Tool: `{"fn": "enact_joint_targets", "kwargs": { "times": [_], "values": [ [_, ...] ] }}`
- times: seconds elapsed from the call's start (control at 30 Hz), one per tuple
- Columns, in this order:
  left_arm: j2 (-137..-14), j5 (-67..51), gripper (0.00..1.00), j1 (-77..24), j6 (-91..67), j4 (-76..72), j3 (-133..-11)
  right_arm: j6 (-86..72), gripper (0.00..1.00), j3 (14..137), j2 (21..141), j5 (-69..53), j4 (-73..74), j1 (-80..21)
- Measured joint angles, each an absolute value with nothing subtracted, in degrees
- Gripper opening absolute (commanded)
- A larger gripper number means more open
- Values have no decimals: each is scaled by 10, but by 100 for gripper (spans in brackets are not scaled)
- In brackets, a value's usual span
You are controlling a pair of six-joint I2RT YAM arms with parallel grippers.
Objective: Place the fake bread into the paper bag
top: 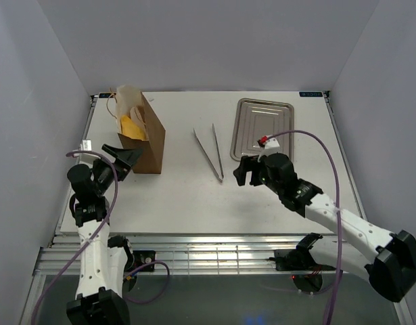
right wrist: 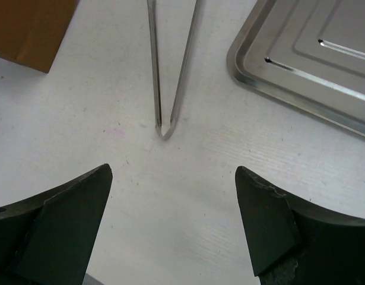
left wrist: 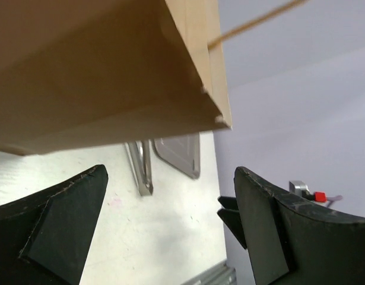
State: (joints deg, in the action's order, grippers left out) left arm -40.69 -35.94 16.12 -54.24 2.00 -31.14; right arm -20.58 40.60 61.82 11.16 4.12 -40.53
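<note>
Left gripper (left wrist: 170, 184) has its fingers spread wide with nothing between them. It sits just beside the paper bag (top: 151, 139), whose brown wall fills the top of the left wrist view (too close to see the opening from there). Right gripper (right wrist: 173, 178) is spread too, also empty, over bare table (top: 194, 200), with the joined tip of the silver tongs (right wrist: 164, 129) just ahead of it. The steel tray (right wrist: 313, 59) is cut off at the corner of that view. From above, the bag stands upright at the far left, and some yellow-orange fake bread (top: 131, 126) peeks out the top. I can't tell how many loaves or which ones, since the walls hide the rest.
</note>
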Motion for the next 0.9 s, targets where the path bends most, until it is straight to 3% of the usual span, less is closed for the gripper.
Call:
{"fn": "enact_joint_targets", "kwargs": {
  "times": [0.27, 0.4, 0.6, 0.73, 0.9],
  "values": [
    [-322, -483, 98, 156, -636, -127, -159, -260, 90, 201, 362, 115, -19, -405],
    [-308, -520, 98, 151, -741, -315, -49, -295, 90, 137, 245, 119, -22, -405],
    [-444, -536, 98, 124, -903, -631, -21, -332, 90, 79, 121, 109, -23, -405],
    [-496, -533, 98, 53, -930, -687, -21, -347, 90, 39, 66, 99, -22, -405],
    [-487, -525, 98, -107, -889, -731, -21, -363, 90, 25, 9, 95, -1, -405]
  ]
}}
